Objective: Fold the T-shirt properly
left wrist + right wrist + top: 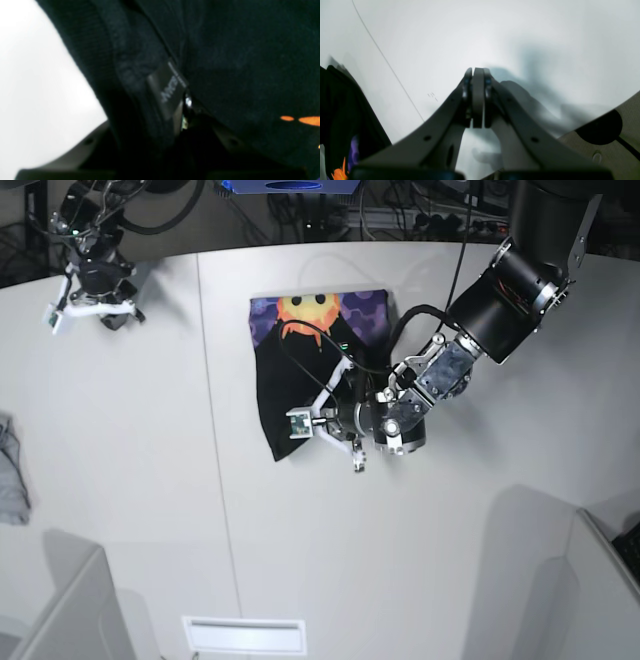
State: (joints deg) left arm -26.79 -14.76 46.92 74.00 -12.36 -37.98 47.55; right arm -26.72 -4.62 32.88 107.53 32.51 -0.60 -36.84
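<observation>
The T-shirt (300, 370) lies partly folded in the middle of the white table, with the sun face on purple at its far end and plain black cloth nearer. My left gripper (335, 420) is at the shirt's near right edge. In the left wrist view black cloth (225, 62) with a neck label (167, 90) fills the frame and covers the fingers, which are slightly open and opening. My right gripper (478, 75) is shut and empty over bare table; it is far off at the back left (95, 305). A strip of the shirt (342, 112) shows at the left edge of the right wrist view.
A small grey-white cloth (10, 470) lies at the table's left edge. A seam (215, 430) runs front to back across the table (480, 530). Cables and equipment stand behind the far edge. Grey panels stand at the front corners.
</observation>
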